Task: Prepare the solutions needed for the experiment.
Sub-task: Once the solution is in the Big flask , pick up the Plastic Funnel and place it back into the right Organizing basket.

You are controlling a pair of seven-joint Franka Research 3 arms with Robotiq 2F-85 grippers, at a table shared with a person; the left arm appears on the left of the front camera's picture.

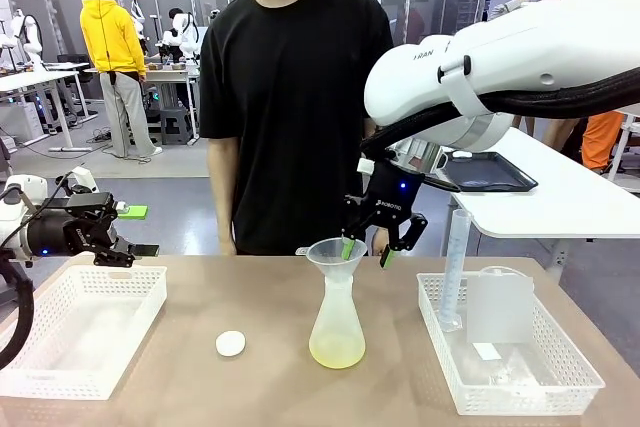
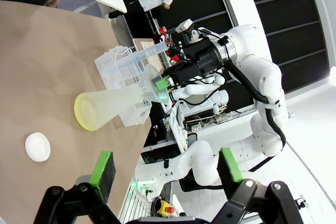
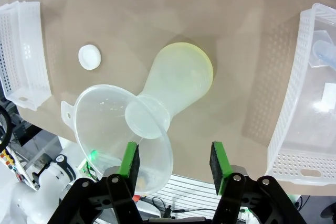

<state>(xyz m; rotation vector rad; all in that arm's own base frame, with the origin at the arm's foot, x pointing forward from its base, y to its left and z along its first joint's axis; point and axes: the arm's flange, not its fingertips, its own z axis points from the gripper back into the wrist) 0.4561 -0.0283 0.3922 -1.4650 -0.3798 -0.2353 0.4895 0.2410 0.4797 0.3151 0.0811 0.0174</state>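
nearest the robot, two baskets are set on the brown table top [image 1: 250, 292]: a left white plastic mesh basket [image 1: 150, 317] at 9 o'clock from the table's middle and a right white plastic mesh basket [image 1: 530, 399] at 3 o'clock. in the right basket a tall clear graduated cylinder [image 1: 455, 267] is stood upright at the far left corner, with a frosted square-sided container [image 1: 500, 307] just beside it. a small white round disc [image 1: 231, 343] is laid flat on the bare table.

at the middle a translucent conical flask [image 1: 337, 307] is stood upright, and the pale yellow-green liquid [image 1: 337, 350] is held in it as a shallow layer at the bottom. the disc is found at 9 o'clock from the flask, apart from it. a clear plastic funnel [image 1: 330, 250] is seated in the flask's neck.

the right gripper [image 1: 366, 251] is placed at the 3 o'clock side of the funnel's rim. its green-padded fingers [image 3: 129, 158] are spread, one over the bowl and the other outside the rim; whether the rim is touched cannot be told. the left gripper [image 1: 140, 230] is held above the far edge of the left basket, pointed towards 3 o'clock, with its fingers [image 2: 103, 167] spread wide around nothing.

at 12 o'clock, across the table, a person in a black t-shirt [image 1: 295, 97] is stood facing the flask.
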